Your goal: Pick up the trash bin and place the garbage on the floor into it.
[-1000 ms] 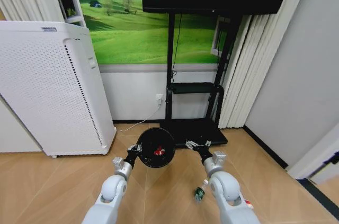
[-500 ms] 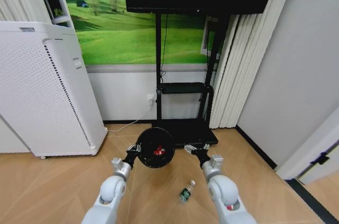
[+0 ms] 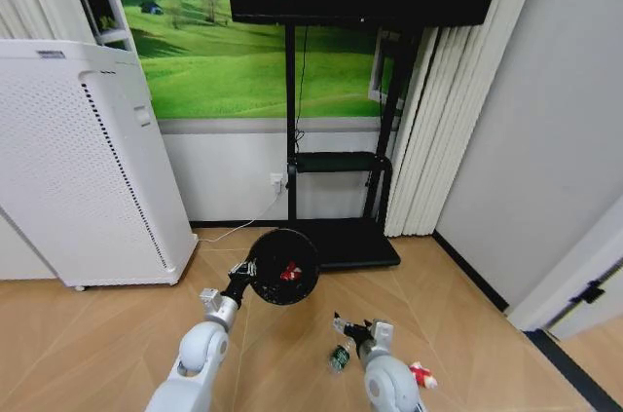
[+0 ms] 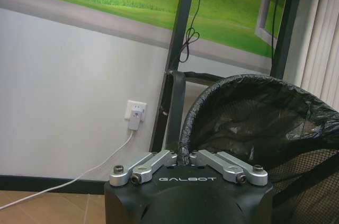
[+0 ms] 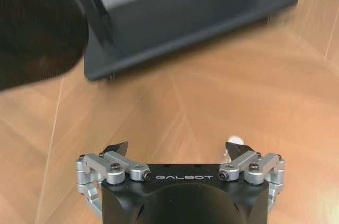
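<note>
Holding the trash bin (image 3: 283, 267) up by its rim, the left gripper (image 3: 239, 281) is clamped tight. One red scrap (image 3: 289, 273) lies inside. The right gripper (image 3: 348, 328), fingers spread, hangs just above the green bottle (image 3: 340, 357) on the floor. The red-and-white wrapper (image 3: 421, 375) lies nearby on the floor, not yet picked up.

Bright, even indoor light; wide-angle bowing at head-view edges; blurred right-wrist background.

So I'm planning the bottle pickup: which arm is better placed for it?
Probably the right. Its gripper hangs open just above the bottle, while the left gripper is shut on the bin rim.
</note>
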Controlling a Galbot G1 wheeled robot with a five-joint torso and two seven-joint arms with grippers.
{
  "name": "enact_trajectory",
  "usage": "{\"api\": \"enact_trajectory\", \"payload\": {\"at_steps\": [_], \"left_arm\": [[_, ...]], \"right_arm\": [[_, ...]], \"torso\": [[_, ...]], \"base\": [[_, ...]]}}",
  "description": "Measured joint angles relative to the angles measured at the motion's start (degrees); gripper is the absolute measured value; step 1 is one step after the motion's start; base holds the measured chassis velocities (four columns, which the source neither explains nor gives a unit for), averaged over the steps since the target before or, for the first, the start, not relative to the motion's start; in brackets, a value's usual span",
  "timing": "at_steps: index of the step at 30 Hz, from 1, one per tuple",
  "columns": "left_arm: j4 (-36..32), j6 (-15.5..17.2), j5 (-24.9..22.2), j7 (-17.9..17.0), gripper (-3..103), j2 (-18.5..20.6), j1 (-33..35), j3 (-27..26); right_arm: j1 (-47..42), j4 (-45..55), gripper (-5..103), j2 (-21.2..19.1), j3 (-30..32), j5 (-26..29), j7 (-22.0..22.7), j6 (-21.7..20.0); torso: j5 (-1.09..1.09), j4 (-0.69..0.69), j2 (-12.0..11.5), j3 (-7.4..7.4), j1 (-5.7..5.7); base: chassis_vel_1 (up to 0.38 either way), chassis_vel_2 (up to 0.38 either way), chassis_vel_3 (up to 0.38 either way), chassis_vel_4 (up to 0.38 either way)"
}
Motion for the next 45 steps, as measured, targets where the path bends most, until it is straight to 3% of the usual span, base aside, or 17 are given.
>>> {"api": "enact_trajectory", "payload": {"at_steps": [3,6,11,14,17,25,27,29,30,32,36,37,42,45], "left_arm": [[-1.3,-0.1,0.2,0.1,3,-0.4,0.5,-0.3],[-2.3,-0.1,0.2,0.1,3,-0.5,1.2,-0.8],[-3.7,-0.1,0.2,0.0,3,-0.2,2.6,-2.1],[-4.2,-0.1,0.0,-0.1,3,0.3,3.0,-2.7],[-4.8,0.0,-0.3,-0.2,3,0.9,3.4,-3.3],[-5.1,0.3,-0.6,-0.4,3,0.5,3.1,-3.6],[-5.0,0.3,-0.5,-0.4,3,0.4,3.0,-3.5],[-4.8,0.3,-0.5,-0.3,3,0.2,3.0,-3.5],[-4.8,0.3,-0.5,-0.3,3,0.2,3.0,-3.5],[-4.7,0.3,-0.5,-0.2,3,0.2,3.2,-3.6],[-4.7,0.4,-0.6,-0.1,3,0.4,3.2,-3.9],[-4.7,0.4,-0.8,-0.1,3,0.6,3.2,-4.1],[-4.5,0.5,-1.3,0.2,3,0.9,3.0,-4.8],[-4.5,0.5,-1.4,0.3,3,0.9,3.0,-4.9]], "right_arm": [[1.6,-2.2,100,1.3,-4.0,5.0,8.5,0.0],[4.0,-6.7,100,3.6,-6.8,7.1,10.6,1.1],[8.3,-14.9,100,6.5,-8.5,2.7,9.5,2.7],[10.2,-18.9,100,7.3,-8.2,0.1,8.7,3.6],[12.1,-23.3,100,7.9,-7.2,-1.9,8.5,4.1],[13.8,-28.9,100,8.5,-5.3,-3.8,6.7,4.4],[14.0,-28.7,100,8.7,-4.6,-4.0,4.6,3.8],[14.1,-27.8,100,8.1,-2.7,-7.4,-4.6,2.0],[14.1,-27.8,100,8.1,-2.7,-7.4,-4.6,2.0],[14.8,-28.0,100,5.6,-1.4,-10.6,-11.5,1.7],[15.4,-28.5,100,4.3,-1.0,-12.1,-15.0,1.7],[15.8,-28.4,100,3.3,-0.7,-12.1,-15.8,1.2],[16.5,-28.2,100,0.9,-1.8,-8.9,-14.8,-0.6],[16.8,-29.0,100,-0.8,-2.0,-10.2,-18.7,-0.3]], "torso": [[0.01,-0.02,0.0,0.0,0.0],[0.01,-0.01,0.0,0.0,0.0],[0.0,0.0,0.0,0.0,0.0],[-0.21,-0.01,0.0,0.0,0.0],[-0.25,0.01,0.0,0.01,0.01],[0.03,0.0,0.0,0.01,0.0],[0.11,0.0,0.0,0.01,0.0],[0.31,0.0,0.0,0.01,0.01],[0.31,0.0,0.0,0.01,0.01],[0.09,-0.01,0.0,0.01,0.0],[0.12,-0.02,0.0,0.01,0.0],[0.04,-0.02,0.0,0.01,0.0],[0.04,-0.01,0.0,0.01,0.0],[0.04,-0.01,0.0,0.01,0.0]], "base": [[0.0,0.0,0.0,0.0],[0.0,0.0,0.0,0.0],[0.0,0.0,0.0,0.0],[0.0,0.0,0.0,0.0],[0.0,0.0,0.0,0.0],[0.0,0.0,0.0,0.0],[0.0,0.0,0.0,0.0],[0.0,0.0,0.0,0.0],[0.0,0.0,0.0,0.0],[0.0,0.0,0.0,0.0],[0.0,0.0,0.0,0.0],[0.0,0.0,0.0,0.0],[0.0,0.0,0.0,0.0],[0.0,0.0,0.0,0.0]]}}
